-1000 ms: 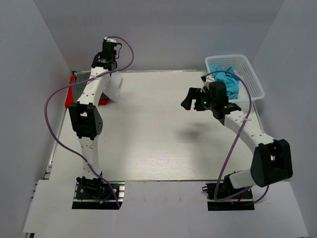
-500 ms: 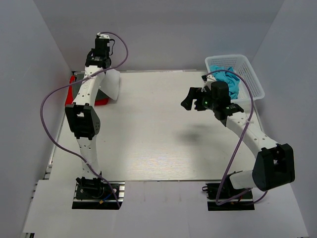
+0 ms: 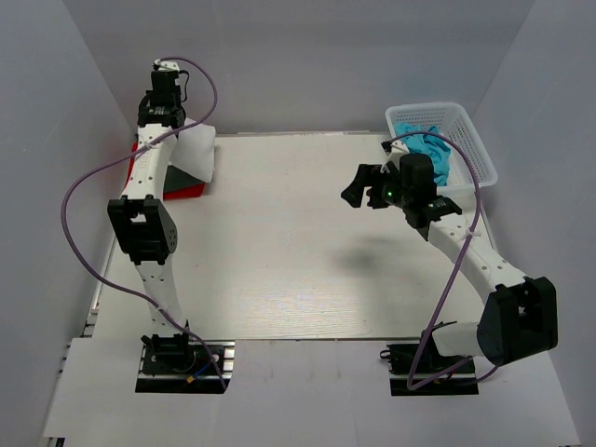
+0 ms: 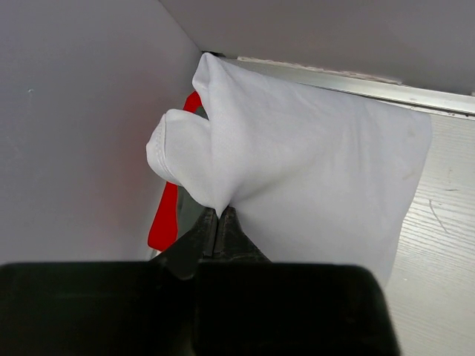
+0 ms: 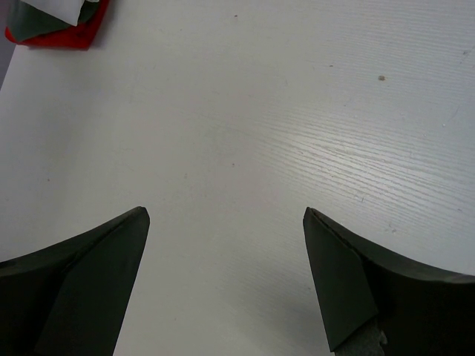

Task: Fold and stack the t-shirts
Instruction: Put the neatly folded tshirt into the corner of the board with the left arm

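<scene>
My left hand (image 4: 217, 216) is clamped on a bunched edge of the white t-shirt (image 4: 312, 156), which hangs at the table's (image 3: 279, 251) 10 o'clock corner over the red t-shirt (image 3: 183, 193). My right hand (image 5: 225, 215) hovers spread wide toward 2 o'clock, near the basket (image 3: 480, 154) holding a turquoise t-shirt (image 3: 426, 149).

One white shirt (image 4: 312, 156); one red shirt (image 4: 165, 222); turquoise shirt (image 3: 426, 149) in white mesh basket (image 3: 477, 149); bench (image 3: 279, 261) pale, wood-grained; fingers (image 5: 82, 274) black.

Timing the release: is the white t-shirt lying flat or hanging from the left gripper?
Hanging. The left gripper is shut on a bunched edge of the white t-shirt, and the cloth drapes down over the red t-shirt.
</scene>
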`<state>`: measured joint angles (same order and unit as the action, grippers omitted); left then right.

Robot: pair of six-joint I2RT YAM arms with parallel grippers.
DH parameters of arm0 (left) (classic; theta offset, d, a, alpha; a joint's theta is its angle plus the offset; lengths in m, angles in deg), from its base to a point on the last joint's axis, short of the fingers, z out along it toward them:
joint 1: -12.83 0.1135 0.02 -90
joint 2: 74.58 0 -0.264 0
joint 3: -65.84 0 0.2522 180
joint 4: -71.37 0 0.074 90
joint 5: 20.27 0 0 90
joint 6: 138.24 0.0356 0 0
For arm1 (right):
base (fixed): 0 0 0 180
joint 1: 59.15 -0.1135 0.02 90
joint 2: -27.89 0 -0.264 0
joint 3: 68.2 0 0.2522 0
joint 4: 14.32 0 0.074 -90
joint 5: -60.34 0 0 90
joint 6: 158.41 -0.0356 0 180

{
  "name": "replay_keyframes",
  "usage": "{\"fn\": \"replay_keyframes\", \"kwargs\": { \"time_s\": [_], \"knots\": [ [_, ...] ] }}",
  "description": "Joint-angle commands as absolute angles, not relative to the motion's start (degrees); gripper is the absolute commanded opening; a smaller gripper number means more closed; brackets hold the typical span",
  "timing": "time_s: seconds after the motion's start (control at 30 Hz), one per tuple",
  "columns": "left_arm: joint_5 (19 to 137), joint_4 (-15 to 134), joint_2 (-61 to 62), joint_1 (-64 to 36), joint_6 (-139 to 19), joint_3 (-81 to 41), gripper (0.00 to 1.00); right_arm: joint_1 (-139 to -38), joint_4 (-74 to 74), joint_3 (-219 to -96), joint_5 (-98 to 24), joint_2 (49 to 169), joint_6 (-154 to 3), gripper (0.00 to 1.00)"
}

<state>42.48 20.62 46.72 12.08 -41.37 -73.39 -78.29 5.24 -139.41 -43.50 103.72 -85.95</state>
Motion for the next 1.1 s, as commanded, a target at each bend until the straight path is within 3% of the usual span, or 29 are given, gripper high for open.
{"fn": "replay_keyframes", "kwargs": {
  "time_s": [0.0,0.37,0.4,0.43,0.47,0.5,0.53,0.57,0.7,0.97,1.07],
  "knots": [
    [42.92,23.25,44.85,14.58,-40.95,-73.60,0.00,-78.40,3.22,-139.96,-42.93,103.12,-85.89,0.90],
    [47.39,28.25,50.32,21.35,-40.24,-69.30,0.00,-78.22,6.64,-143.74,-41.79,106.64,-84.41,0.90],
    [48.19,28.25,51.45,22.05,-40.24,-70.25,0.05,-78.31,7.08,-144.35,-41.35,106.82,-83.88,0.90],
    [48.19,27.12,53.63,22.06,-40.24,-71.31,0.21,-78.23,7.78,-144.53,-40.91,106.99,-83.79,0.90],
    [45.67,26.24,54.79,22.58,-40.77,-73.93,0.49,-78.22,8.22,-144.80,-40.47,106.91,-83.44,0.90],
    [44.34,25.02,55.84,22.59,-40.77,-75.34,0.66,-78.14,8.31,-145.06,-39.86,106.91,-83.44,0.90],
    [42.33,24.22,56.64,22.59,-41.29,-76.23,0.93,-78.14,8.66,-144.89,-39.42,106.56,-83.52,0.90],
    [41.78,24.21,56.64,22.59,-41.30,-76.24,1.00,-78.22,8.67,-144.89,-39.41,106.29,-83.35,0.90],
    [43.09,22.64,53.93,22.59,-44.02,-75.62,1.00,-78.23,8.23,-143.66,-39.24,105.07,-83.52,0.90],
    [56.35,14.65,42.18,20.12,-54.97,-72.73,1.00,-78.14,4.10,-136.55,-38.88,100.50,-85.55,0.90],
    [57.76,18.13,33.12,15.92,-62.11,-58.53,1.00,-78.31,2.34,-133.73,-39.50,98.82,-85.72,0.90]
  ]
}}
